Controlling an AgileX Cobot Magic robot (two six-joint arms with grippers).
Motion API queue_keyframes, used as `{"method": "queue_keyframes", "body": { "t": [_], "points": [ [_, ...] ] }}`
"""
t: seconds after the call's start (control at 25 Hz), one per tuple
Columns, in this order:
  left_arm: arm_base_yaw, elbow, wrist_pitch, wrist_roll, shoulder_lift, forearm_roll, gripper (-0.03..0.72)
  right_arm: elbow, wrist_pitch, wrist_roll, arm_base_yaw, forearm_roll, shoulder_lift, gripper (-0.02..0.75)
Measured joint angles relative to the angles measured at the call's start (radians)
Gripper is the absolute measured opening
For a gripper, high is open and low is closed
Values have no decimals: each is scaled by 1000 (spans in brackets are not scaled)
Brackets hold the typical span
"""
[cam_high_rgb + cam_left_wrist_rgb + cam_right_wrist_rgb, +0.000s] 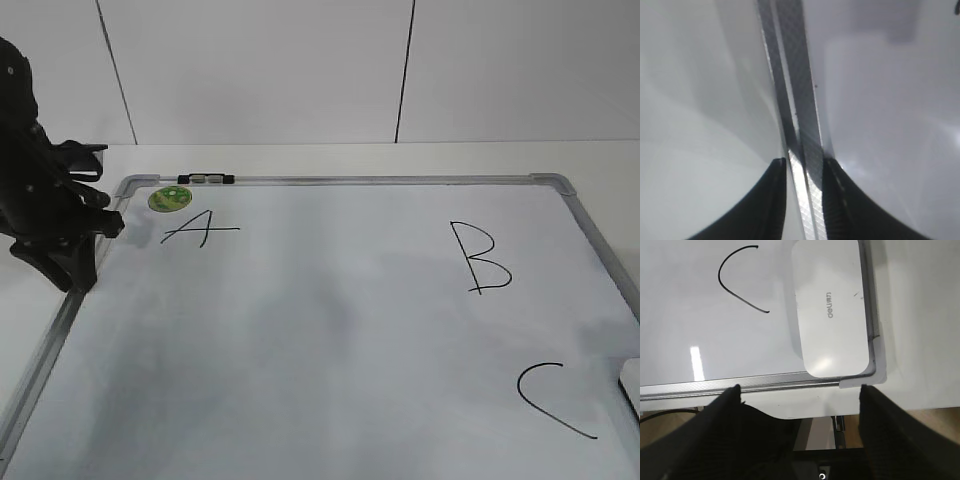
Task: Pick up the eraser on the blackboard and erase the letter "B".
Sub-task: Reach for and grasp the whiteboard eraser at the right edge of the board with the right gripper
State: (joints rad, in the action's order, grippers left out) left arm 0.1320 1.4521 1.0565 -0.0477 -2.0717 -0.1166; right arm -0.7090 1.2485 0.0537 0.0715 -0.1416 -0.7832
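Eraser (832, 310) hugs board (330, 340) near-right corner frame; right pincer (800, 405) apart, may snag frame. Left pincer (802, 165) straddles frame, apart.

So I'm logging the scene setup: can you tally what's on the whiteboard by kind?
Black hand-drawn marker letters: 3, the A, B and C
White rounded-rectangular plastic eraser: 1
Small round green sticker: 1
Black-and-silver clip on the top frame: 1
Total: 6

My left gripper (75, 270) hangs low at the worktop's left edge, fingers slightly apart. My right gripper (800, 390) hovers spread wide over the near right corner.
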Motion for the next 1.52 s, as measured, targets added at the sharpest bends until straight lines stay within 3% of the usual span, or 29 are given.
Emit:
{"method": "queue_keyframes", "body": {
  "t": [0.44,0.84,1.0,1.52],
  "points": [
    [0,4,4,9,-2,-4,31,0,0,0,0,0,0,583],
    [0,4,4,21,-2,-4,26,0,0,5,0,14,0,585],
    [0,4,4,21,-2,-4,25,0,0,22,0,40,-27,633],
    [0,4,5,21,-2,-5,25,0,-35,14,0,70,-364,659]
  ]
}}
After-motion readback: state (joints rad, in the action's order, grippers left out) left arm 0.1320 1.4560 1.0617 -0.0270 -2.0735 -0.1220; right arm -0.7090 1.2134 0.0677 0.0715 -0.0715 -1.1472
